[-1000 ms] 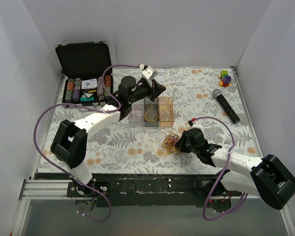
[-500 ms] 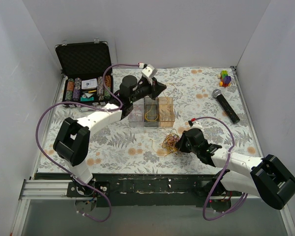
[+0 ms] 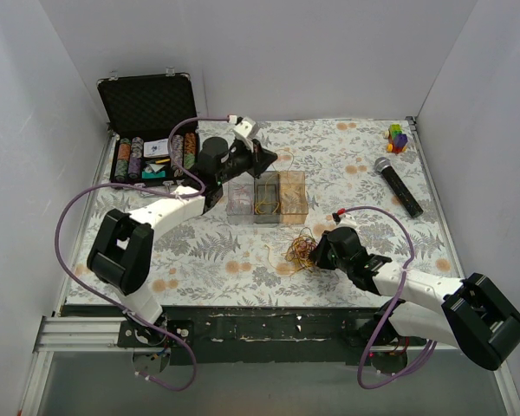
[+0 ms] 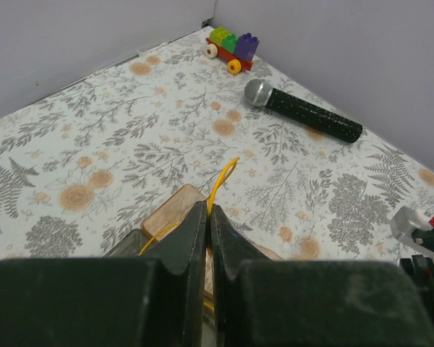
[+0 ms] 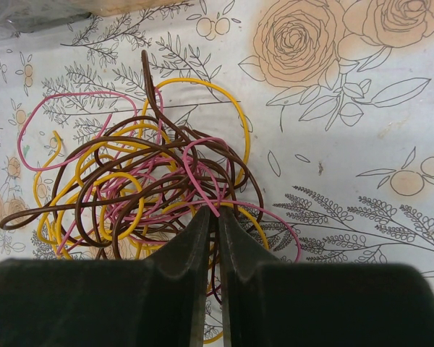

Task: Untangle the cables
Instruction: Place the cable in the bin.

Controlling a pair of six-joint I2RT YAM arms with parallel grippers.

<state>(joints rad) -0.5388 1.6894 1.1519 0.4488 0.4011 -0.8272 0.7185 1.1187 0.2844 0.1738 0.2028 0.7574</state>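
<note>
The cables [image 3: 301, 248] lie as a tangle of yellow, pink and brown strands on the flowered table, seen close in the right wrist view [image 5: 130, 188]. My right gripper [image 5: 217, 214] is shut on strands at the tangle's near edge, with a dark strand running between its fingers; the top view shows it just right of the tangle [image 3: 317, 254]. My left gripper [image 4: 207, 210] is shut on a single yellow cable [image 4: 228, 172], whose free end curls up past the fingertips. It hangs above the small clear boxes [image 3: 267, 198].
One of the three boxes holds a coiled yellow wire [image 3: 264, 206]. An open black case [image 3: 149, 130] with chips stands at the back left. A microphone [image 3: 398, 185] and a toy block car [image 3: 398, 137] lie at the back right. White walls close in the table.
My left gripper has swung a little to the left above the boxes, still holding the yellow cable. The right arm and the tangle have stayed put.
</note>
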